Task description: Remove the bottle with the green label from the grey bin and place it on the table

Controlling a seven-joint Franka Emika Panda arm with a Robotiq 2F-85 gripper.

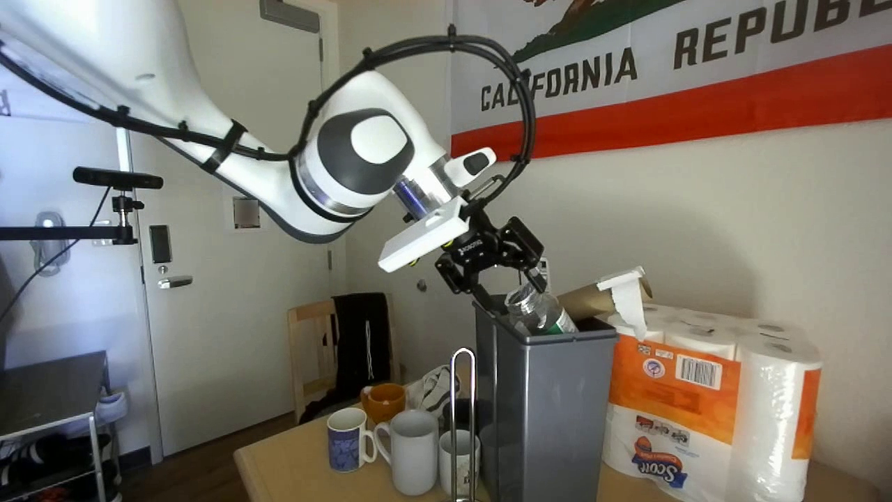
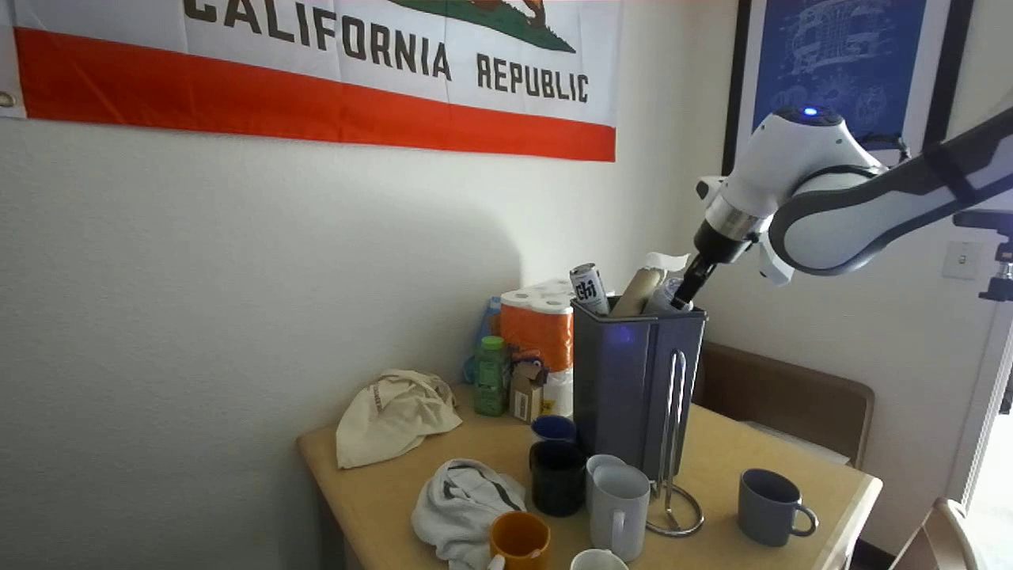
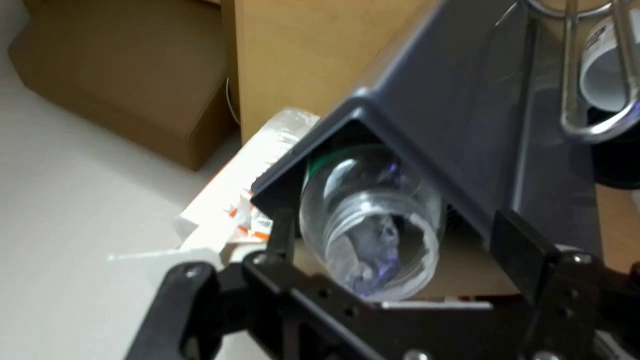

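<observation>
Jaws wide apart, the gripper [image 3: 393,225] straddles 1 tilted bottle [image 3: 370,205], touch unclear, in 1 grey bin [image 1: 568,418]; 7 mugs [image 2: 621,507] stand near!

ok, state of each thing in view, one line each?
Gripper: open
Grey bin: upright, open-topped
Green-label bottle: uncapped, tilted, in the bin
Can: tilted, in the bin
Green bottle: upright, capped
Orange mug: upright
Dark grey mug: upright
Door: looks shut
Arm light: lit blue

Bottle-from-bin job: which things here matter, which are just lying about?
In play:
green-label bottle
grey bin
wooden tabletop
end effector

Lying about:
orange mug
dark grey mug
Scott paper-roll pack
green-capped bottle
cream cloth
cardboard tube, inside the bin
</observation>
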